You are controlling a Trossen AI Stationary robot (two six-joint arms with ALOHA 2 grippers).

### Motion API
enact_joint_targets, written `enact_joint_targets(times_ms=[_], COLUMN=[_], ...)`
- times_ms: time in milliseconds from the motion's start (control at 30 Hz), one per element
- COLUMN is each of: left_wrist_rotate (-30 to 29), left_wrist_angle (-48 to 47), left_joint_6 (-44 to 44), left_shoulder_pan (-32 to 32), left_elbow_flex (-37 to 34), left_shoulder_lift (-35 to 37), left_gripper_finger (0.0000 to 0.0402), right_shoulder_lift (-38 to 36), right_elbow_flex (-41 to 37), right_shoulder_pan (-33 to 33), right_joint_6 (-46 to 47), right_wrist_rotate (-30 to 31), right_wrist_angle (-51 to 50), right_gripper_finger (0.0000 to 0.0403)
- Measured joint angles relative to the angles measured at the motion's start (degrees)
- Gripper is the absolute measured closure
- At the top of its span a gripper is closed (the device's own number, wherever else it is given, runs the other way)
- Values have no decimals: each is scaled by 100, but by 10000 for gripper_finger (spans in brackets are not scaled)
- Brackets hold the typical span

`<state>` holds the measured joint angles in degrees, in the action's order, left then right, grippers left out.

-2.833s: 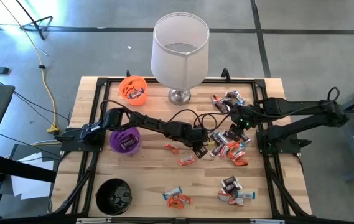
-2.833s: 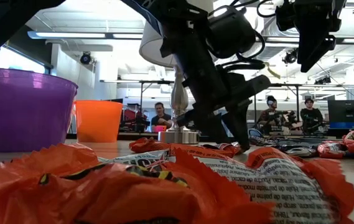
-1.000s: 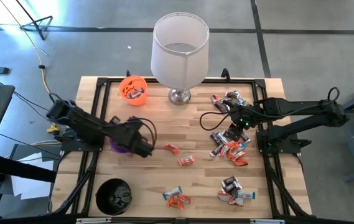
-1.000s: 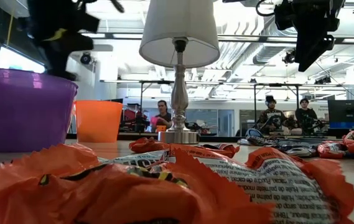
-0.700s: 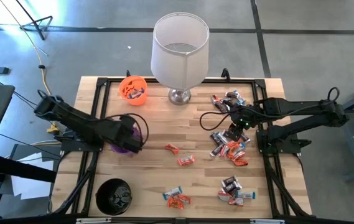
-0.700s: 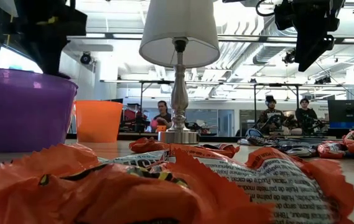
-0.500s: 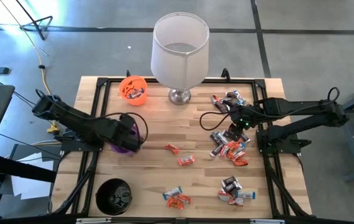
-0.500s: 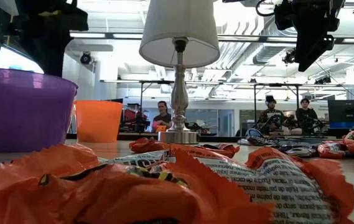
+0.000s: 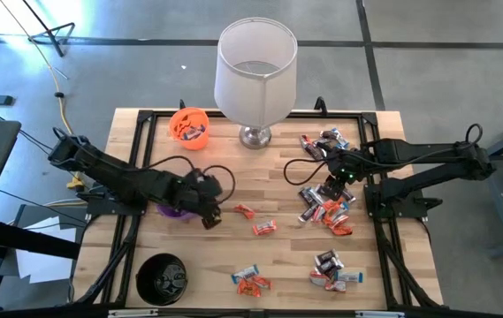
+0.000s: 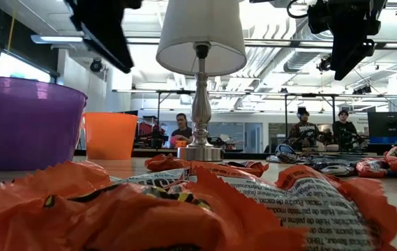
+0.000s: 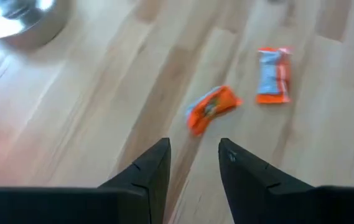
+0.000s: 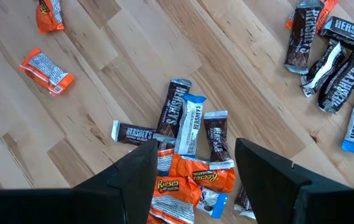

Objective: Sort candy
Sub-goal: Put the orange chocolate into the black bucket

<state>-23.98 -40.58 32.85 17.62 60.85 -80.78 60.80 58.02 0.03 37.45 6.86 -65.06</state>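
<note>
My left gripper hangs empty just to the 3 o'clock side of the purple cup, its fingers parted a little with nothing between them. From it, the nearest orange candy lies on the table close by at about 3 o'clock, and a second orange piece sits just past that toward 4 o'clock. In the left wrist view the near orange candy is ahead of the fingertips and slightly off their centre line, so I judge the next step is a pick, and I would line the gap up over the wrapper's middle, turn the wrist so the fingers close across its narrow side, and come down low enough to catch the crinkled edges without scraping the wood. My right gripper waits with fingers wide over the main heap of candy at the table's 3 o'clock side. More candy lies loose near 5 and 6 o'clock, the orange cup stands at 11 and the black cup at 7.
</note>
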Motion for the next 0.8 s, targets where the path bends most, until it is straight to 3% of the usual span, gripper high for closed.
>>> enact_joint_targets(times_ms=[267,600,800], left_wrist_rotate=[927,1392,1443], left_wrist_angle=[144,1064,1656], left_joint_6=[-1208,-3711,-4377], left_shoulder_pan=[-554,-756,-785], left_elbow_flex=[-1,-3,-5], left_shoulder_lift=[-1010,-1523,-1676], left_gripper_finger=[282,282,282], right_shoulder_lift=[0,0,-2], right_elbow_flex=[0,0,-2], right_shoulder_pan=[0,-2,-2], right_joint_6=[0,0,0], right_wrist_rotate=[-1,0,1], right_wrist_angle=[2,4,3], right_gripper_finger=[192,192,192])
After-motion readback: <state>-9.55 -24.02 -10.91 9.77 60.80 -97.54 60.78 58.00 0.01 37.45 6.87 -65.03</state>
